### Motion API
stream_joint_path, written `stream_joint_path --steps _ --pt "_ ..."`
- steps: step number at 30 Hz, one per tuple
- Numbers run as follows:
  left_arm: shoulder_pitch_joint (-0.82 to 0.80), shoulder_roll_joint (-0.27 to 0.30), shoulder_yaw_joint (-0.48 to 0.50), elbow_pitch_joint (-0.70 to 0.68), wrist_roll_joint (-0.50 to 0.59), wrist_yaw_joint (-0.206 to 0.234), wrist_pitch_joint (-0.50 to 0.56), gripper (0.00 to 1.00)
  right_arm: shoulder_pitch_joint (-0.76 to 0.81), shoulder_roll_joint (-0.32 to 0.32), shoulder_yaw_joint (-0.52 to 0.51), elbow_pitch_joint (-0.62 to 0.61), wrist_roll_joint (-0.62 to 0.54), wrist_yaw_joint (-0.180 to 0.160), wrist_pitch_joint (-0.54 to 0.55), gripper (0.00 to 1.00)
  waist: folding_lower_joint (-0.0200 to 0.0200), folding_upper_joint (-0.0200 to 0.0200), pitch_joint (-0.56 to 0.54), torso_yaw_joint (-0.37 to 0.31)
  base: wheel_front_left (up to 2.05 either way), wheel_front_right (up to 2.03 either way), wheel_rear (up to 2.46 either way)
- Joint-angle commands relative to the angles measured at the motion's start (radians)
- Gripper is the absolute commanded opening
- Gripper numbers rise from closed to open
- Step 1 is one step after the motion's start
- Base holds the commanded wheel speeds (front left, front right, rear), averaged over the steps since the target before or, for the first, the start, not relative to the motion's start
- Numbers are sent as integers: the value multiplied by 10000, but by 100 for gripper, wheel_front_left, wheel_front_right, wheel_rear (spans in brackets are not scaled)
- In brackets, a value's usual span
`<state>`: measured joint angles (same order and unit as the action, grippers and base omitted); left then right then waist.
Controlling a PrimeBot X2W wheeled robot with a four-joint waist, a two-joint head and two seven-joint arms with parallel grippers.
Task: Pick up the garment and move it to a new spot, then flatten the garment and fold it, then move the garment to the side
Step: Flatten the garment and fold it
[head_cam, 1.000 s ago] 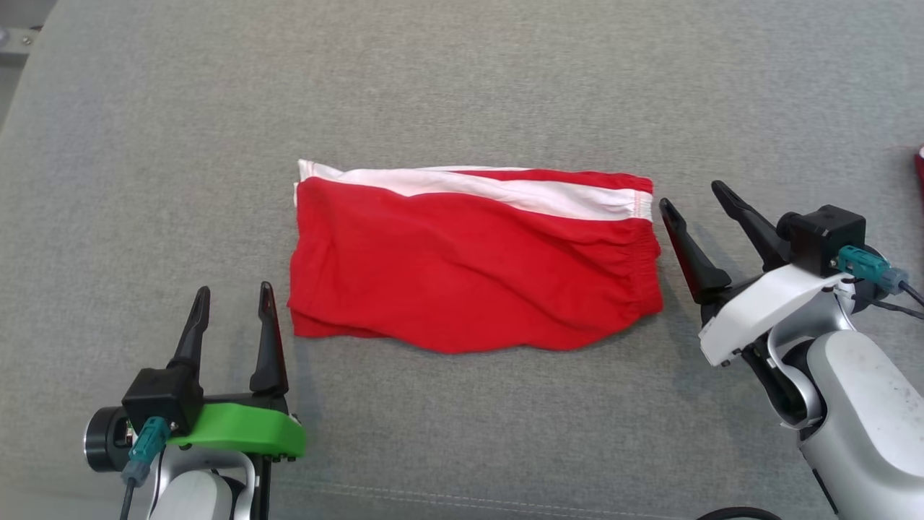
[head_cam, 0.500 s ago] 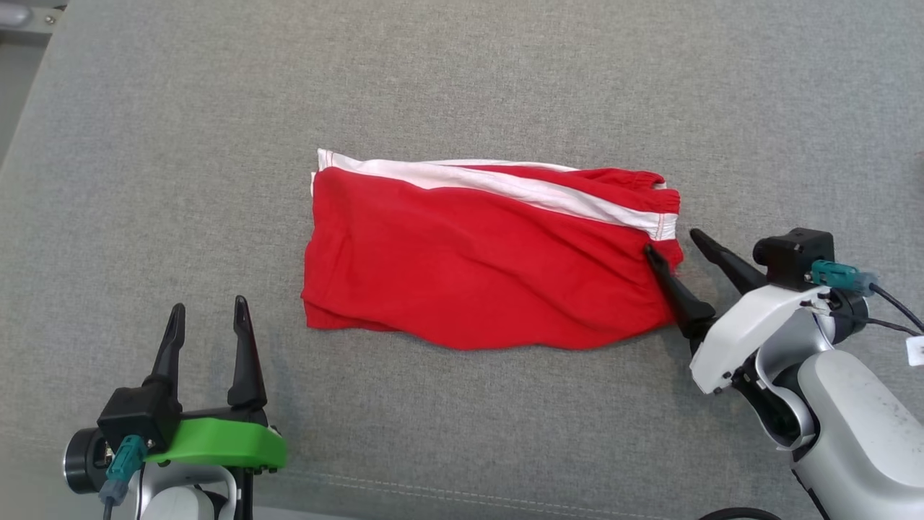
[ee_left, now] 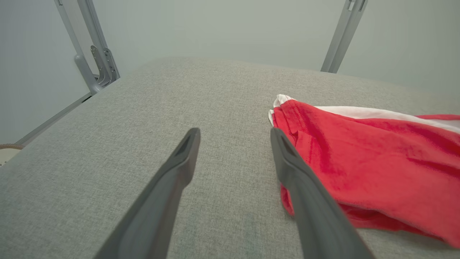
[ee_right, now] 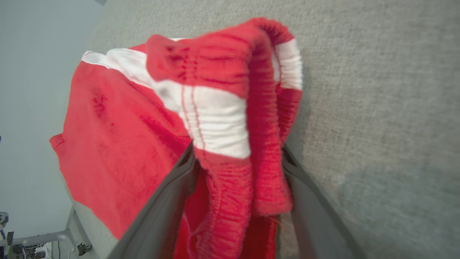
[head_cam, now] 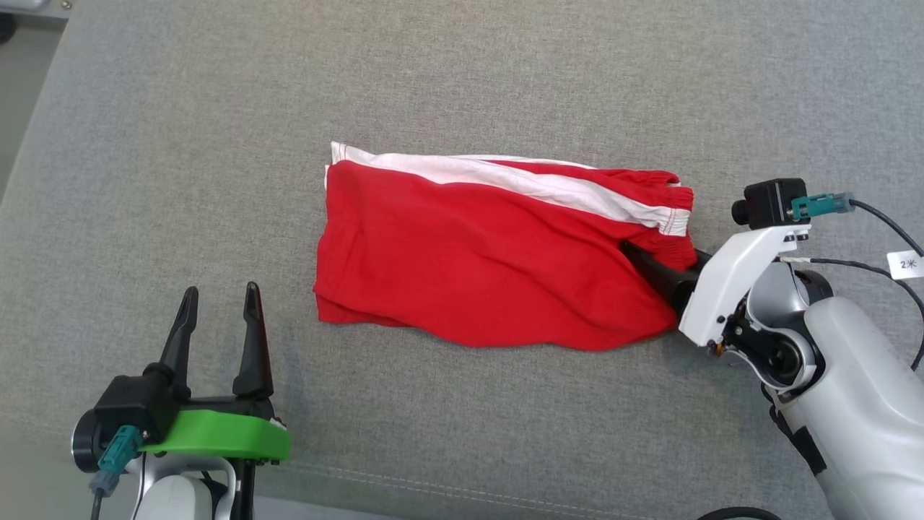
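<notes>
A red garment [head_cam: 491, 267] with a white side stripe and an elastic waistband lies folded on the grey fabric surface [head_cam: 462, 87]. My right gripper [head_cam: 650, 260] is at its right end, open, with the bunched waistband between its two fingers. In the right wrist view the garment [ee_right: 118, 118] lies on the surface, one dark finger on each side of the waistband. My left gripper [head_cam: 221, 292] stands open and empty, just left of the garment's near left corner. In the left wrist view the left gripper [ee_left: 234, 133] has the garment [ee_left: 359, 158] beside its right finger.
The grey surface ends at a stitched seam [head_cam: 433, 491] near me and at an edge [head_cam: 29, 130] on the left, with floor beyond. Metal frame posts [ee_left: 97, 61] stand behind the surface. A tagged cable [head_cam: 906, 263] hangs from my right wrist.
The camera has shifted. My right gripper has come down onto the garment's right end, its fingers now around the waistband, which has bunched up. The left gripper stays open in its place.
</notes>
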<state>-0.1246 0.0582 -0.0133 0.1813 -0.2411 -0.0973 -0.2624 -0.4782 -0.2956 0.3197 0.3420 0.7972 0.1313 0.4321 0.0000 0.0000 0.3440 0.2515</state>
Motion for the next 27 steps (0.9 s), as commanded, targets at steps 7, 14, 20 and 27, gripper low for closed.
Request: stream_joint_path --steps 7,14,20,27 --pt "93 -26 84 194 -75 -274 -24 100 61 -79 -972 827 1562 -21 998 0 0 0 -280 -365 0 0 0" --pt "266 -6 -124 300 -174 -342 -24 100 278 -1690 -3020 1007 2191 -10 1672 0 0 0 -497 -807 0 0 0" --pt "316 93 -482 341 -359 -346 -24 100 505 -2329 -4904 439 2176 -6 2707 0 0 0 -490 -996 0 0 0" --pt "341 232 -627 322 -474 -346 -25 100 372 -348 -5665 -1994 1665 -6 4428 0 0 0 -275 -1331 0 0 0"
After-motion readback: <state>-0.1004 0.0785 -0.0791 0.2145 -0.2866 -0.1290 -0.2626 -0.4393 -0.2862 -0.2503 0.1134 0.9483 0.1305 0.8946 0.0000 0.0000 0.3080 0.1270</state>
